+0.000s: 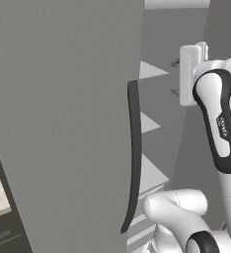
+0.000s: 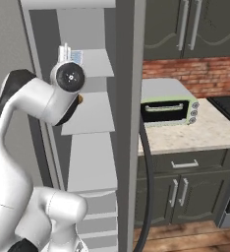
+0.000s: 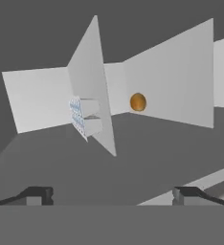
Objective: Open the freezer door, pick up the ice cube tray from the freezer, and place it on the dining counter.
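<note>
The ice cube tray (image 3: 81, 116) (pale blue-white, with a grid of small cells) sits on a light grey shelf (image 2: 98, 63) high inside the freezer (image 2: 87, 147); its corner also peeks out just beside the robot's wrist (image 2: 77, 55). An orange-brown rounded object (image 3: 138, 102) rests on a neighbouring shelf. The gripper (image 3: 113, 195) is spread wide and empty, its fingertips (image 3: 37, 195) apart from the tray. The freezer door (image 1: 63, 123) stands swung open, its dark curved handle (image 1: 134, 158) along the edge. Small writing on the arm's dark joint cover (image 1: 221, 126) is too blurred to read.
</note>
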Robot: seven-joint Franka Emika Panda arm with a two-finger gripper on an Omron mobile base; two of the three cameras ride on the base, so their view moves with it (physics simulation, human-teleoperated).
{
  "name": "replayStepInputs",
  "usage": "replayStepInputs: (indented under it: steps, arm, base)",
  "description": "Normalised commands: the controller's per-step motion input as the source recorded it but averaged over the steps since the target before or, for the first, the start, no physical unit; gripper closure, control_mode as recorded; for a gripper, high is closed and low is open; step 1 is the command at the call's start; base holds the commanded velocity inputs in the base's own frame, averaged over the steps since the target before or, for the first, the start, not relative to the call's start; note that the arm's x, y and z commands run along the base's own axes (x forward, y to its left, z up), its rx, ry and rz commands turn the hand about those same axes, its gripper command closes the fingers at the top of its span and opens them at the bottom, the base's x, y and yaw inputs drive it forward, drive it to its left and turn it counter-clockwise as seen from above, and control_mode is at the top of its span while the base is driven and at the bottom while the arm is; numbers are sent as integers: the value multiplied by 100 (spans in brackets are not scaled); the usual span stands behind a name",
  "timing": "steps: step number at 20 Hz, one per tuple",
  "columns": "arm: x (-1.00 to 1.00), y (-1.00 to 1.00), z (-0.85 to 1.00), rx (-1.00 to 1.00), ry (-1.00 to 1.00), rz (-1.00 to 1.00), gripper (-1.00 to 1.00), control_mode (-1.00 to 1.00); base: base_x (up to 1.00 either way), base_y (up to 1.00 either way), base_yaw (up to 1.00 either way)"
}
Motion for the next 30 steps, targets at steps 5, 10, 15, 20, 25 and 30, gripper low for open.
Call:
replayStepInputs:
  steps: [5,10,15,20,25,30]
  arm:
    - [19,8,5,0,0,8,-100,-100]
    - [15,6,13,0,0,0,-100,-100]
    - [20,1,6,0,0,0,-100,-100]
    - [23,0,0,-3,-1,0,-100,-100]
    - [31,0,0,-5,-2,3,-100,-100]
    - [18,0,0,-6,-7,2,-100,-100]
  base:
    - [0,0,0]
    - [0,0,0]
    - [0,0,0]
    - [0,0,0]
    - [0,0,0]
    - [0,0,0]
